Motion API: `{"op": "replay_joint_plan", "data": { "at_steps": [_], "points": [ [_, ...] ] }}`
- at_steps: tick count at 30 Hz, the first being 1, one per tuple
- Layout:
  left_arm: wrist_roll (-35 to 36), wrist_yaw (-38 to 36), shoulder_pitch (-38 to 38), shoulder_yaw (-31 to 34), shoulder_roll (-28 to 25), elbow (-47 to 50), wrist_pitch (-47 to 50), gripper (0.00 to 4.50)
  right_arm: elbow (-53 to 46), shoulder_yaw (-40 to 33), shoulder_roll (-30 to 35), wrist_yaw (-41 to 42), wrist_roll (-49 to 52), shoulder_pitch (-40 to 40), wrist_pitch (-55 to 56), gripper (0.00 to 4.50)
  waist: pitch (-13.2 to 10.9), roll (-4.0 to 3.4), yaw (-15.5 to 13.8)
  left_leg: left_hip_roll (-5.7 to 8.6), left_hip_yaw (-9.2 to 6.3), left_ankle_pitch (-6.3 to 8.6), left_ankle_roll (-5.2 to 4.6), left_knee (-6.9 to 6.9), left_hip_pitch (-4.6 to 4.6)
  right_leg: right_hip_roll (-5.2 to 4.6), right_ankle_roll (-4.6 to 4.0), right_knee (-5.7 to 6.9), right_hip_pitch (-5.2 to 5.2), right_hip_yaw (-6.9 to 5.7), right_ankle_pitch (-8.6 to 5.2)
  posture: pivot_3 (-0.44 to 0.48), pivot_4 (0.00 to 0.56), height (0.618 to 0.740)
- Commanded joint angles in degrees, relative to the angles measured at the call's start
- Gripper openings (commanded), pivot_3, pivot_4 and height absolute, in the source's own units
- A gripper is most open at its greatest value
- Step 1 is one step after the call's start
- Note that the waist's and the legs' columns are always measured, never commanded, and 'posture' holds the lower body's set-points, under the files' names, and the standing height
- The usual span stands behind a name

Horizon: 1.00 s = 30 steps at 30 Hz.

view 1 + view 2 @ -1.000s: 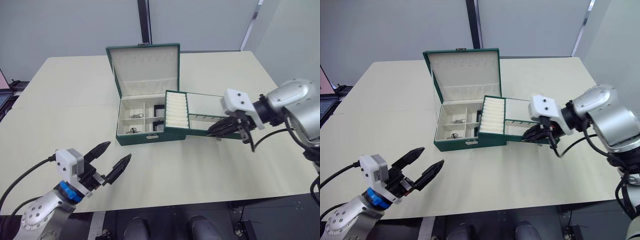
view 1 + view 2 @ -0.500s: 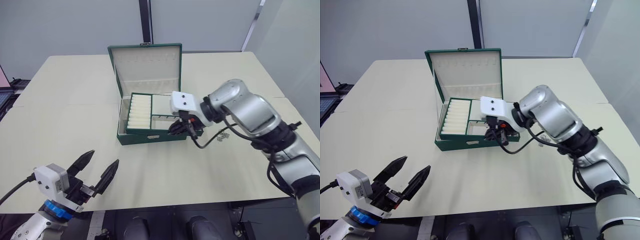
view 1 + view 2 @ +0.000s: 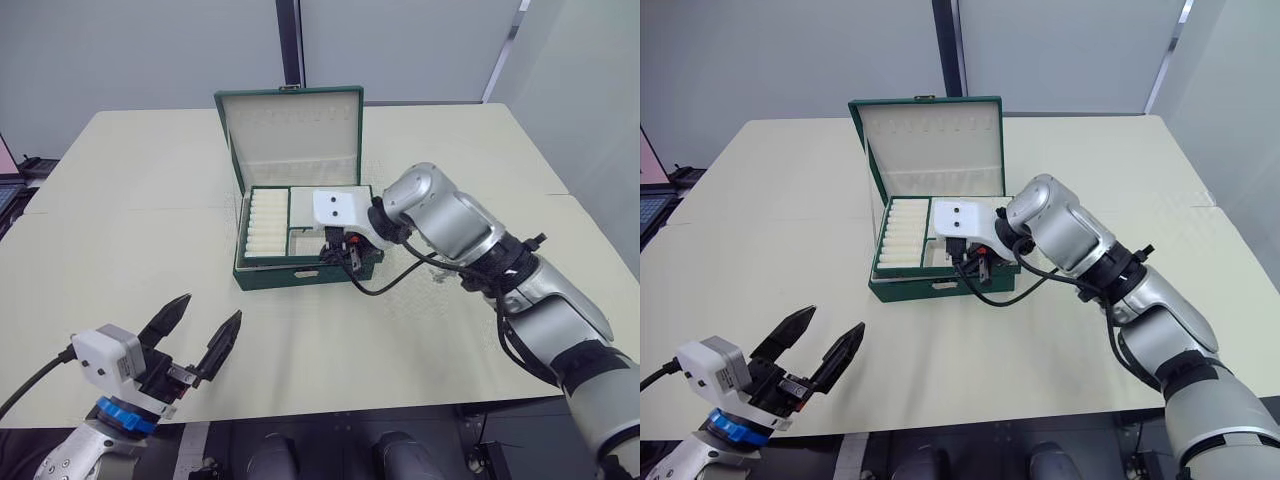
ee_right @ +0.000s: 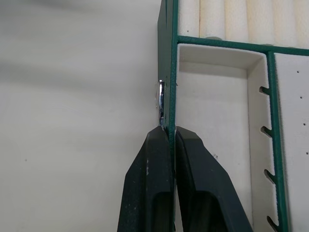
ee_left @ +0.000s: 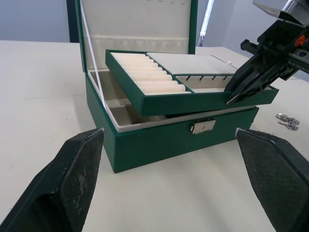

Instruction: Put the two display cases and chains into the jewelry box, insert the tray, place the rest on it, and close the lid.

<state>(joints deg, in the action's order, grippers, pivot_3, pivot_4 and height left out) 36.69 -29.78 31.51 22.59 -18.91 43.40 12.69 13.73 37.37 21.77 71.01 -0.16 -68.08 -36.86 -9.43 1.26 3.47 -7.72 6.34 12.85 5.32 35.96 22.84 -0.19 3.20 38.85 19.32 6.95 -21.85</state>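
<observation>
Left wrist view shows the risk plainly: the tray (image 5: pixel 188 84) is not seated yet but hangs tilted over the open jewelry box (image 5: pixel 159 135), its left end lower than the right, and I hold it only by a thin pinch on its near wall. If I let go now, or push down while it is crooked, I judge it could jam on the box rim or drop unevenly onto whatever lies in the compartments below. My right claw (image 4: pixel 169 145) is closed tight on that near wall close to the right corner, the arm reaching in from the right with the wrist bent over the box front. The lid (image 3: pixel 290 130) stands upright at the far side, out of the way. My left claw (image 3: pixel 198 330) hangs spread wide and empty over the near counter (image 3: pixel 120 200). The loose silver pieces (image 5: pixel 287 122) lie on the counter just right of the box.
</observation>
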Motion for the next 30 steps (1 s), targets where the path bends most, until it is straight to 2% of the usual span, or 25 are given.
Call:
{"op": "replay_joint_plan", "data": {
  "at_steps": [1, 18, 30],
  "points": [
    [-0.22, 0.38, -0.22, -0.69, -0.04, 1.81, -1.33, 4.50, 1.37, -0.76, -1.01, 0.42, -1.71, -2.27, 3.93, 0.01, 0.00, 0.00, 0.00, 0.00, 0.00, 0.00, 0.00, 0.00, 0.00, 0.00, 0.00, 0.00, 0.00, 0.00, 0.00, 0.000, 0.150, 0.740],
    [-1.49, 1.07, -0.01, -1.80, -0.01, 1.71, -2.01, 4.50, 11.34, -2.71, -5.55, 1.64, -4.94, -4.96, 10.25, 0.01, 0.01, 0.01, 0.03, 0.00, 0.01, 0.00, 0.00, -0.01, -0.02, 0.00, 0.00, 0.01, 0.00, 0.00, 0.00, 0.000, 0.150, 0.740],
    [-2.46, 1.44, -1.15, -3.04, 0.02, 0.89, -2.50, 4.50, 13.28, -4.04, -7.54, 2.43, -5.54, -6.24, 7.29, 0.01, 0.01, 0.01, 0.01, 0.00, 0.02, 0.00, 0.01, -0.02, 0.00, 0.00, 0.00, 0.01, 0.01, 0.01, 0.00, 0.000, 0.150, 0.740]
  ]
}}
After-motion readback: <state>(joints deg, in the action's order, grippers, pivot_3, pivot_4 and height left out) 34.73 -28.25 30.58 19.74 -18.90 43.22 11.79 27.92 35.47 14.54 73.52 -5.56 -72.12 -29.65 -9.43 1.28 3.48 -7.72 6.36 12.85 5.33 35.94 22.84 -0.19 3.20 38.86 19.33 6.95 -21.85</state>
